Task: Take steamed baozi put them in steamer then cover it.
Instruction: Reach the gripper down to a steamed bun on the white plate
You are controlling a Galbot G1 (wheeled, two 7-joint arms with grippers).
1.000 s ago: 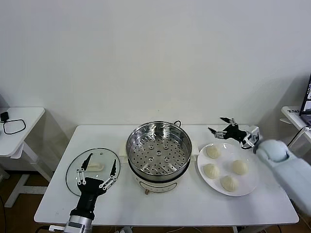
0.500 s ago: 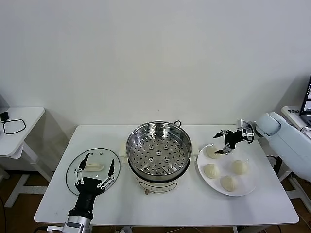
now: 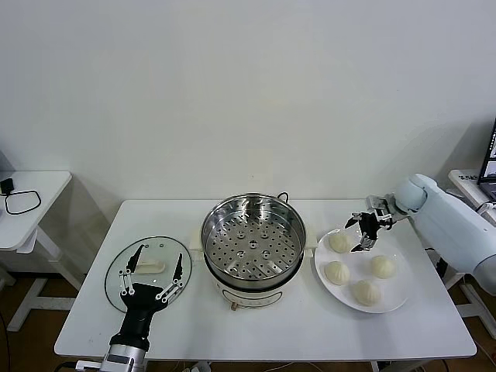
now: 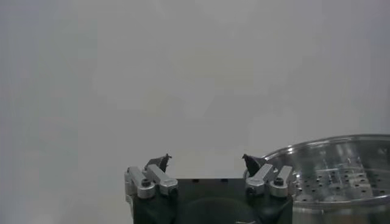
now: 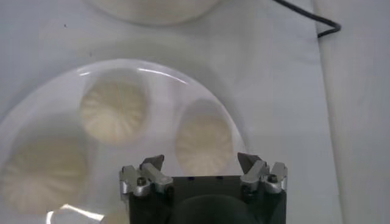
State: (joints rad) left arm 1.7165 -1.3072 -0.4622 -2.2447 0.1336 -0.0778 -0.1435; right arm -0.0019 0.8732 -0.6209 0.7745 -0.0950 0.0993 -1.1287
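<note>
Above the plate (image 3: 397, 294), the released right claw (image 3: 361, 235) has dropped closer to the steamed baozi (image 3: 339, 242).

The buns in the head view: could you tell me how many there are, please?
4, all on the white plate right of the steamer: one at the back-left, one front-left, one right, one nearest. None appear hidden.
</note>
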